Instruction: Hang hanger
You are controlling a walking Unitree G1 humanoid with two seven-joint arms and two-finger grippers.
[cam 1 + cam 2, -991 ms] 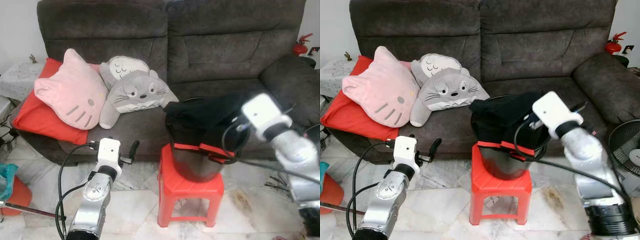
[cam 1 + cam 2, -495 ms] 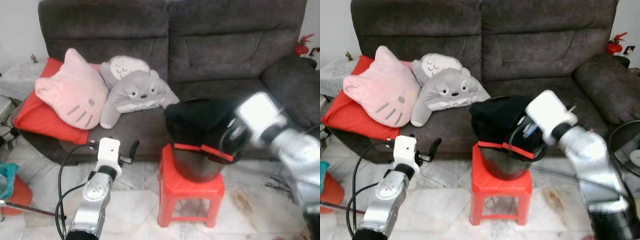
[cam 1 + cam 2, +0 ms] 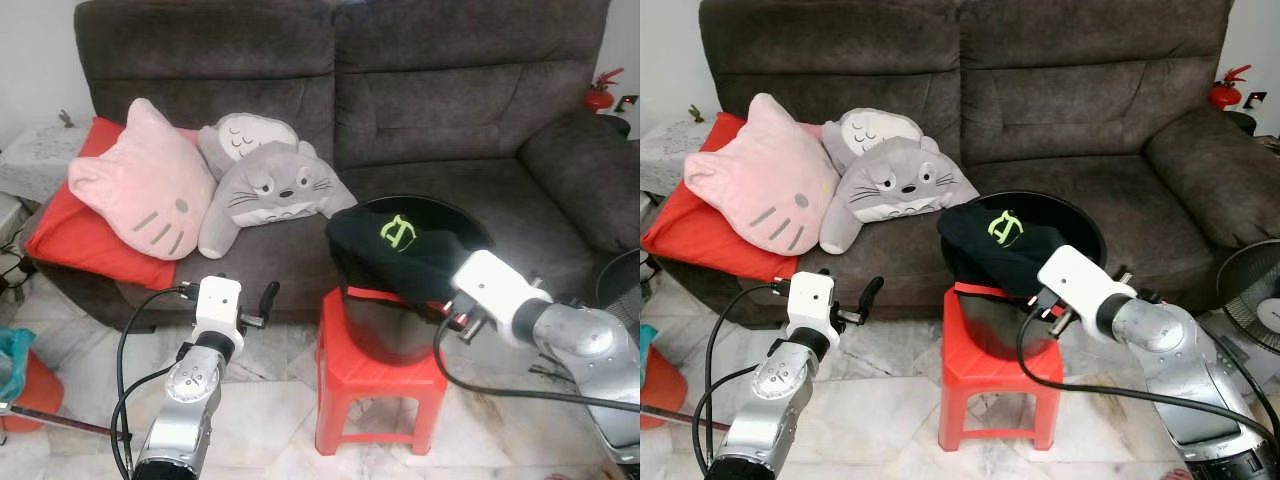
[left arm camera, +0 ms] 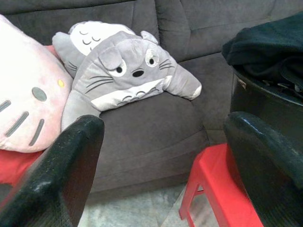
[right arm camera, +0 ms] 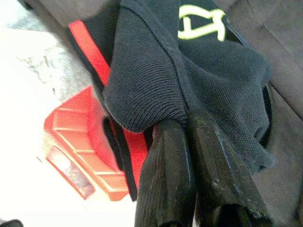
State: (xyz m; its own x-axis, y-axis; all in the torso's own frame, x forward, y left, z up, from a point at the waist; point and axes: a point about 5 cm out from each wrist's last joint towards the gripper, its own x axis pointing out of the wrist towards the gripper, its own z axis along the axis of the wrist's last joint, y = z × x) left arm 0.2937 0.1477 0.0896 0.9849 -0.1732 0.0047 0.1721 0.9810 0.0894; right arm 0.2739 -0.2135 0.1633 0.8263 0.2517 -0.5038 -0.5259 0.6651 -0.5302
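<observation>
Sofa (image 3: 430, 90) behind; red stool (image 3: 375, 375) bore bucket (image 3: 990, 325). My right gripper (image 5: 187, 130) pinched shut on soft, limp black garment's (image 3: 400, 245) hem; left gripper (image 4: 161, 156) gaped empty.

A big dark grey sofa (image 3: 400, 110) stands against a white wall (image 3: 35, 60). The floor (image 3: 270, 400) is pale, shiny stone with marks. A fan (image 3: 1252, 300), maybe, peeks in beside the sofa's arm. The room is bright.

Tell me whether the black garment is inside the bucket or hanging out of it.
Partly out. The black garment lies bunched over the bucket rim, spilling down its front, where the right gripper pinches its edge.
</observation>
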